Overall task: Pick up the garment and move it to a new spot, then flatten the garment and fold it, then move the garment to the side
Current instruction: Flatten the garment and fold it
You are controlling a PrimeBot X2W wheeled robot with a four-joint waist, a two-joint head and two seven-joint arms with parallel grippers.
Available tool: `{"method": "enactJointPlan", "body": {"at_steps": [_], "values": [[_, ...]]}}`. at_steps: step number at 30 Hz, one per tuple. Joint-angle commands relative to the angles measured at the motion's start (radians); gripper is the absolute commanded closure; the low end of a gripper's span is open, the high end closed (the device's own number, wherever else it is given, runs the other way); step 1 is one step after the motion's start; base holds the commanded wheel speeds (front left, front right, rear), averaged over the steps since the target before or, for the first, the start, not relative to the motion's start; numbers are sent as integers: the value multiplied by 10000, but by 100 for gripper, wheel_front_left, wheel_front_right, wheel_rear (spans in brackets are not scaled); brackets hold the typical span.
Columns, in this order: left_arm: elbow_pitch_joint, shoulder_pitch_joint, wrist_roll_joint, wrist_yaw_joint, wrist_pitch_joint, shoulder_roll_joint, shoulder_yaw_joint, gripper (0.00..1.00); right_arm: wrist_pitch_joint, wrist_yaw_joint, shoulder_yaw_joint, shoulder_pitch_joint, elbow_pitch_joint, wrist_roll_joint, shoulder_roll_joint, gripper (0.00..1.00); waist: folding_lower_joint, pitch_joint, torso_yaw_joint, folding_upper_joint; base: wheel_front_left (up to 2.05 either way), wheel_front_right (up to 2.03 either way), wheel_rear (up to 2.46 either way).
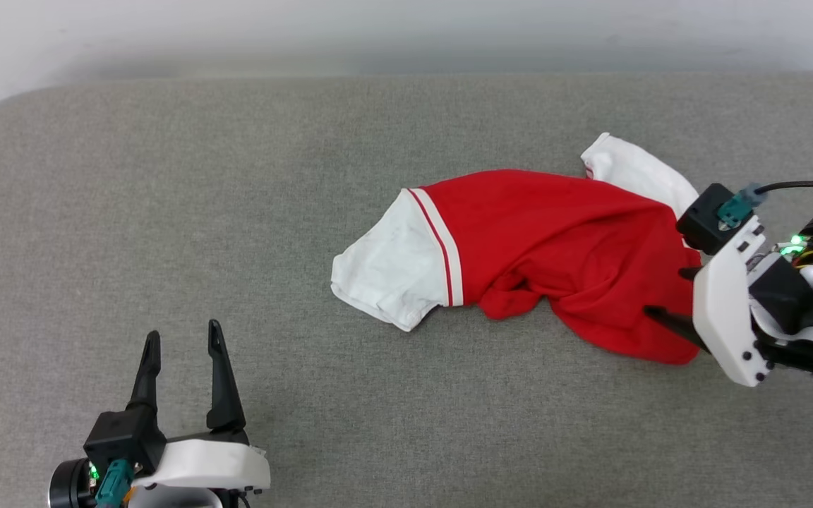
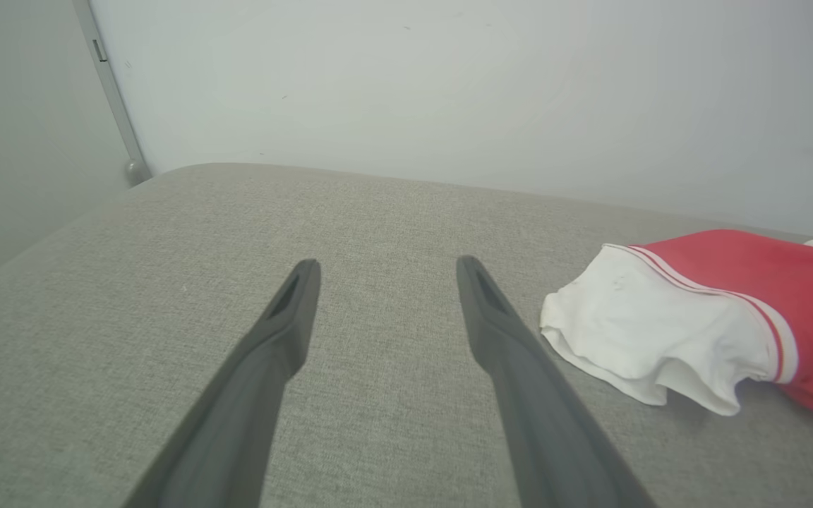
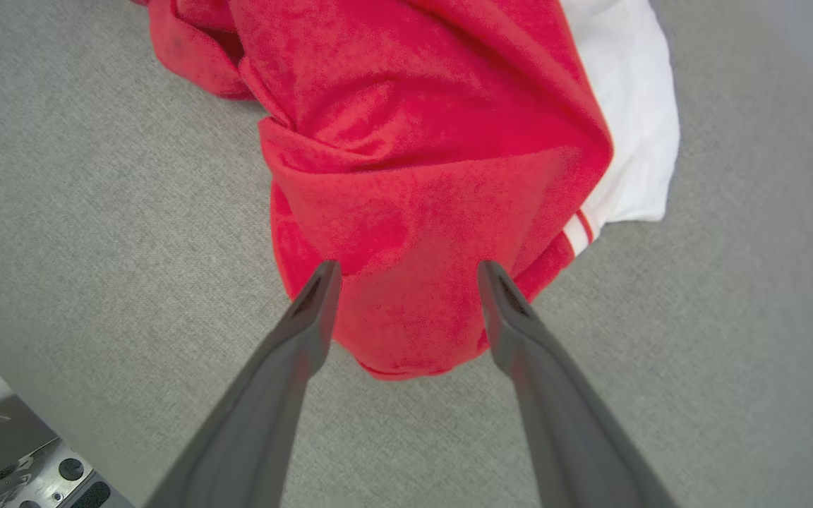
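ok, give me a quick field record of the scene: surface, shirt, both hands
surface: grey fabric cushion, pale wall behind
garment: red T-shirt with white sleeves, crumpled, lying right of centre, not flattened or folded
left hand: open, over bare cushion, apart from the garment
right hand: open, fingers spread at the garment's red end, not closed on it
held: nothing, by either hand
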Motion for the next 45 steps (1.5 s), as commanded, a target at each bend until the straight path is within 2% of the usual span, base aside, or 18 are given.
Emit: {"method": "enactJointPlan", "body": {"at_steps": [1,8,12,13,14,15,18,22,26,29,34,36,38,40,41,42,45], "values": [[-55,-187,-5,-32,-24,-8,-31,0,132,-5,44,26,208,121,292,0,0,211,75,0,0,0,0],[39,-497,-50,-54,-24,-10,-125,0,444,-4,703,441,1898,-113,1619,0,0,728,224,0,0,0,0],[151,-602,-84,-6,-24,-7,-146,0,109,1,1111,940,2391,-106,2301,0,0,723,260,0,0,0,0],[175,-589,-90,9,-24,-7,-129,0,-126,10,1150,894,2347,-202,2362,12,0,674,250,0,0,0,0],[202,-551,-95,12,-24,-5,-109,0,-391,10,1169,750,2227,-385,2354,96,0,611,231,0,0,0,0],[217,-492,-102,13,-24,-4,-76,0,-669,10,1170,621,2091,-493,2284,100,0,539,201,0,0,0,0],[221,-308,-122,56,-24,-8,14,0,-1427,5,1091,253,1532,-666,1862,100,0,283,84,0,0,0,0],[170,-113,-153,93,-24,-8,129,0,-1911,-7,1028,183,319,-667,1348,100,0,3,-90,0,0,0,0],[115,38,-158,91,-24,-7,115,0,-1809,-7,1064,704,-920,-814,825,100,0,-119,-185,0,0,0,0],[88,27,-179,101,-24,-5,67,0,-1621,-5,1099,1383,-1551,-861,669,100,0,-121,-180,0,0,0,0],[103,26,-238,90,-24,-7,-25,0,-998,-5,1240,3004,-1623,-714,808,100,0,-80,-103,0,0,0,0],[152,13,-241,72,-24,-8,-69,0,-839,-5,1275,3420,-1413,-989,881,100,0,-87,-49,0,0,0,0],[245,108,-178,67,-24,-9,-58,0,-1001,12,1379,4237,-1037,-1086,1310,100,0,-237,-65,0,0,0,0],[281,207,-105,61,-24,-7,-20,0,-1339,10,1110,4312,-941,-1110,1479,100,0,-380,-136,0,0,0,0],[301,244,-54,44,-24,-7,-12,0,-1558,9,903,4309,-906,-1251,1524,58,0,-459,-173,0,0,0,0],[331,269,-15,11,-24,-7,-2,0,-1887,4,585,4252,-899,-1446,1558,0,0,-555,-206,0,0,0,0],[384,290,184,-74,-24,-5,100,0,-2804,-8,-550,4495,-906,-1968,1562,0,0,-810,-314,0,0,0,0]]}}
